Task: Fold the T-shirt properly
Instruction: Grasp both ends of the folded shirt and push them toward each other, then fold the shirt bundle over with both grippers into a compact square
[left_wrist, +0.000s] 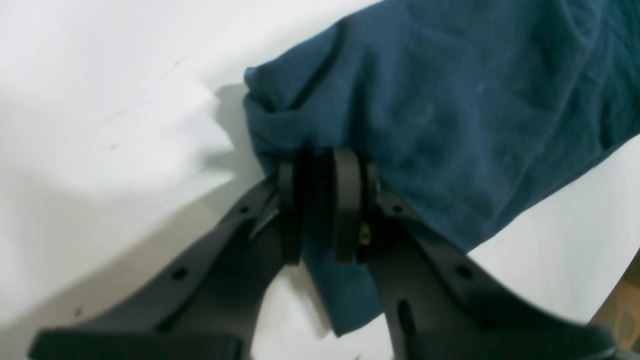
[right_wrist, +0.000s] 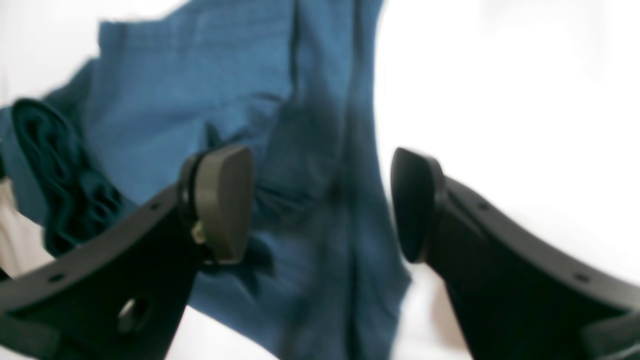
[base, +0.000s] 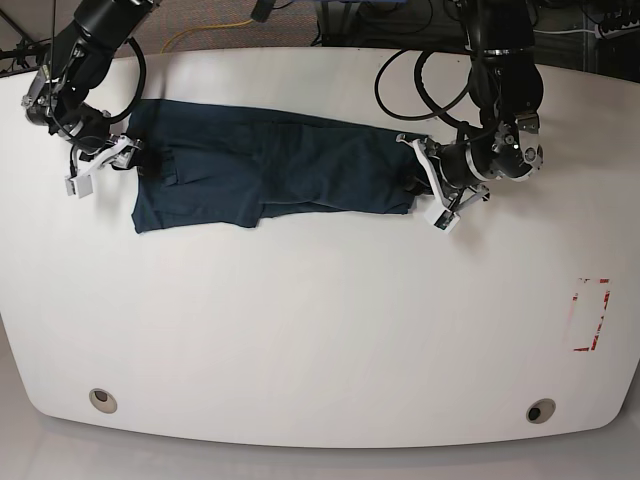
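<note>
My left gripper (left_wrist: 320, 200) pinches the shirt (base: 270, 175) edge, fingers together; my right gripper (right_wrist: 320, 205) hangs wide apart above it.

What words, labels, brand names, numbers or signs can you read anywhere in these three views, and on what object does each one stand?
None can be read.
T-shirt: plain dark cloth, no print or label showing in any view.
Table: a red and white rectangular mark near its edge carries no letters or numbers that can be made out.
Left end effector and right end effector: black and white, no markings.
</note>
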